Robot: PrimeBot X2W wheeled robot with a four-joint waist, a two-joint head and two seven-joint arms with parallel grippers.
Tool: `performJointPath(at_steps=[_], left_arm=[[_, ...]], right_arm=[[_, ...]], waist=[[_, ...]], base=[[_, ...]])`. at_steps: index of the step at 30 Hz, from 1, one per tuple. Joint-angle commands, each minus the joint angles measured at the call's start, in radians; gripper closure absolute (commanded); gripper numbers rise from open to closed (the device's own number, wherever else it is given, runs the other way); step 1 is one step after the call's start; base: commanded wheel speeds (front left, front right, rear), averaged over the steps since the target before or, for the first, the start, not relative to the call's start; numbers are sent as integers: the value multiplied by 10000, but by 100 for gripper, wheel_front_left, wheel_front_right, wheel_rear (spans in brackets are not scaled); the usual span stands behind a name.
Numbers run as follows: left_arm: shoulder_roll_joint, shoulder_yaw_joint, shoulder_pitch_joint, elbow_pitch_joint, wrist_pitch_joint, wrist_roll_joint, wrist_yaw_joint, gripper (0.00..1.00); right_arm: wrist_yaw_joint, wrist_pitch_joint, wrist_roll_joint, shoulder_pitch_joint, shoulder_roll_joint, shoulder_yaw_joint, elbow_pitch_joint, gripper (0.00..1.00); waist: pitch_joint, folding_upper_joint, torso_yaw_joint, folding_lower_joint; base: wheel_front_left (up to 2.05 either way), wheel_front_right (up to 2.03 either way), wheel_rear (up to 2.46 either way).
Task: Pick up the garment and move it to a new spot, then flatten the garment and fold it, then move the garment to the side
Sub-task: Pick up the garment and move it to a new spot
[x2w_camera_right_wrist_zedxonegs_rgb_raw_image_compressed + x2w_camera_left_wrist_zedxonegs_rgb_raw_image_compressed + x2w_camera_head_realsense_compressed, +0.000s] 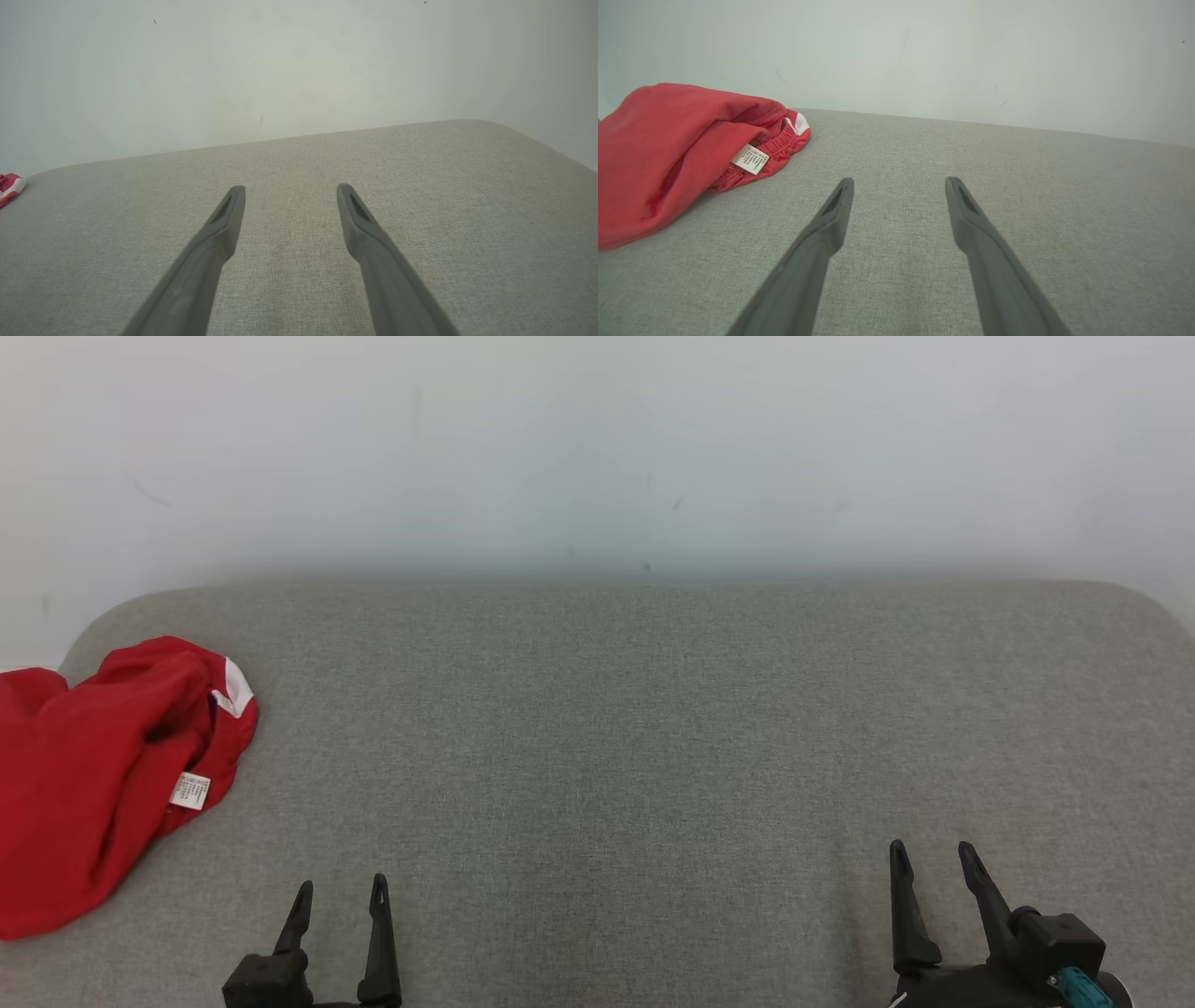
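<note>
Well apart, garment (pixel 103 775) beyond left claw (pixel 341 885).

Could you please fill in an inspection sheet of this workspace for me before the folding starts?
Surface: grey fabric surface, rounded far corners.
Job's things: red garment crumpled at the surface's left edge, white label showing, not yet flattened.
Clutter: nothing seen.
Pincers: left pincer open, holding nothing; right pincer open, holding nothing; both apart from the garment.
Cables: nothing seen.
Surroundings: pale wall behind the surface, a few faint marks.
</note>
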Motion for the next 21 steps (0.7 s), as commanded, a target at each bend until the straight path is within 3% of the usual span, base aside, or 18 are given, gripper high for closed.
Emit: performJointPath(at_steps=[1, 11, 21], left_arm=[[-17, 15, -105, 3, -38, -95, -21, 0], [-24, 48, -21, -19, -38, -73, -2, 0], [-6, 247, 69, -18, -37, 109, 24, 0]], right_arm=[[37, -48, 5, 60, 6, -12, -5, 0], [37, -31, 53, 191, 6, -51, -52, 0], [35, -30, 119, 267, 7, -27, -116, 0]], waist=[[-2, 0, 32, 0], [-18, 0, 340, 0], [-59, 0, 1882, 0]], base=[[0, 0, 0], [0, 0, 0], [0, 0, 0]])
